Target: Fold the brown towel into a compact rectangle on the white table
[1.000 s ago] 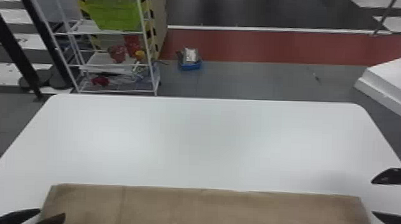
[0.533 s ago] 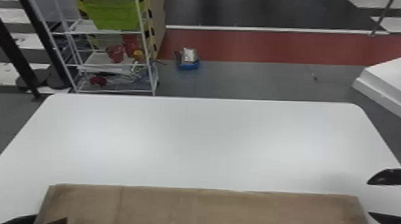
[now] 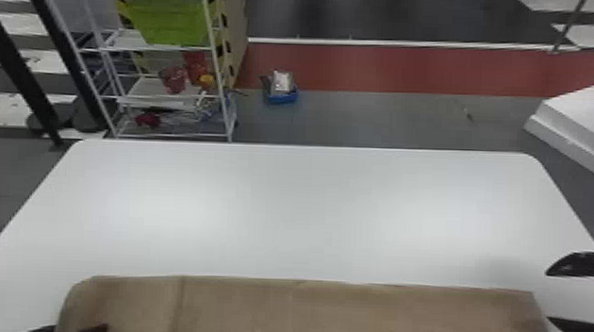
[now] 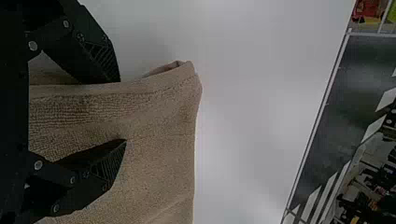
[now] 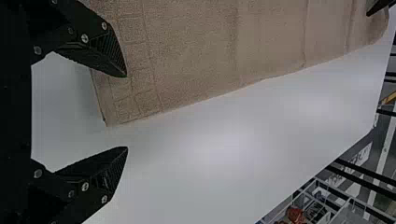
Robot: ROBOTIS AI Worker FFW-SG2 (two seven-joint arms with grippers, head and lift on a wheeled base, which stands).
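Left gripper [image 3: 80, 329] and right gripper [image 3: 547, 296]: black, two fingers [image 5: 100, 179] each, same build.
Fingers flat, wedge-shaped, tapering to narrow tips; inner pads [image 4: 103, 58] dark, ribbed with fine parallel ridges; round silver screws [image 5: 85, 38] at joints; short black links [image 4: 55, 172] run back to plain dark body [image 4: 11, 112]; angular edges.

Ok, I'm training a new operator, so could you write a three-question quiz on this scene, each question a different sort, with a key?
1. True or false: the right gripper is closed on the brown towel.
2. Where along the towel is the left gripper?
A) at the towel's left end
B) at its middle
C) at its right end
3. Fill in the colour: on the floor beyond the white table sits a small ____ container.

Key: 1 false; 2 A; 3 blue.
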